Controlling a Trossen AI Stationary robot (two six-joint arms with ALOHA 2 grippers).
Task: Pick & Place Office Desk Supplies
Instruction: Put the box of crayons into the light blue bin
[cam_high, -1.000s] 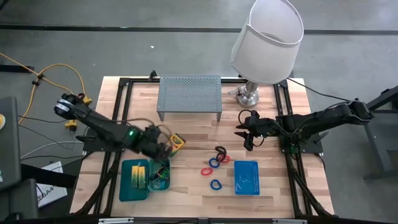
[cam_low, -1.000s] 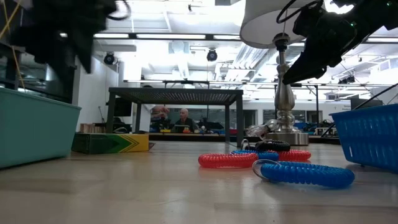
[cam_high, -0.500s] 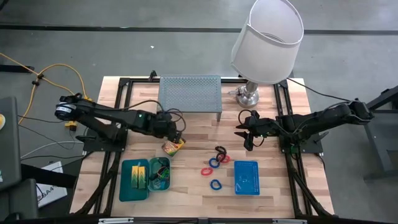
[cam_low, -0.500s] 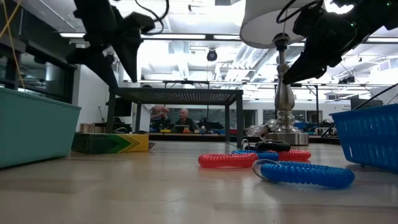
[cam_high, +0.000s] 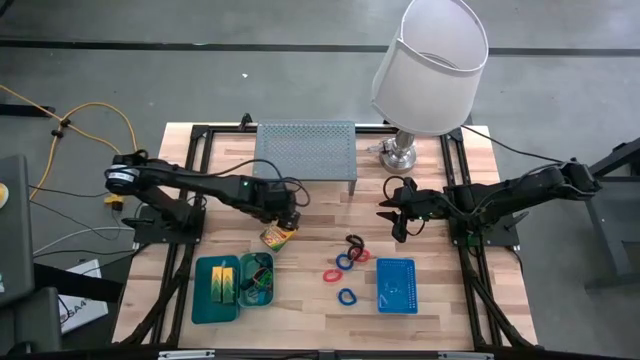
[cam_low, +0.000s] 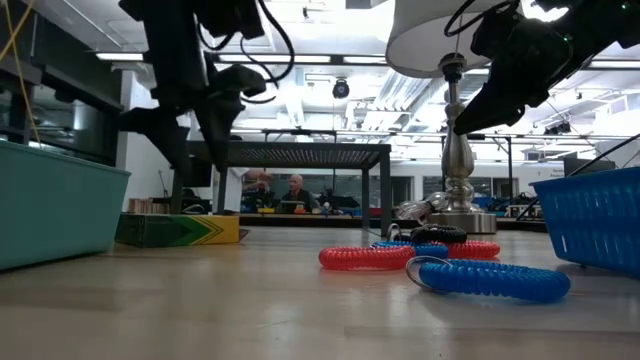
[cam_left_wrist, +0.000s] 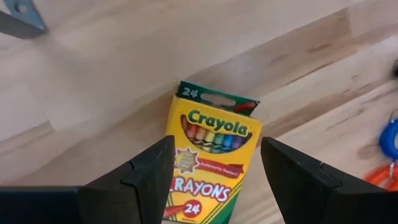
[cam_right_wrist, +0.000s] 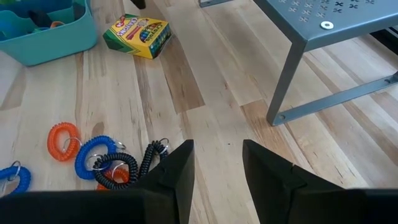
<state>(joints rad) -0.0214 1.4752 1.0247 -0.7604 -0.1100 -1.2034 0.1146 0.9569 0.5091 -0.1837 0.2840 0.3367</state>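
Note:
The yellow-green crayon box (cam_high: 277, 236) lies flat on the wooden table, label up (cam_left_wrist: 211, 162). My left gripper (cam_high: 287, 214) hangs open just above its far end. In the left wrist view its two fingers stand on either side of the box without touching it. My right gripper (cam_high: 395, 218) waits open above the table near the lamp base, pointing toward the band loops (cam_high: 347, 260). Red, blue and black loops (cam_right_wrist: 102, 158) lie in a loose cluster, with one blue loop (cam_high: 346, 296) nearer the front edge.
Two teal trays (cam_high: 218, 290), only the left one holding yellow-green blocks, stand at the front left. A blue mesh basket (cam_high: 396, 285) sits at the front right. The grey perforated riser shelf (cam_high: 305, 152) and the white-shaded lamp (cam_high: 430, 60) stand at the far edge.
My left gripper has swung from beside the teal trays toward the table's far edge and right. It has sunk a little and now hangs over the crayon box, still open. The right arm has kept still.

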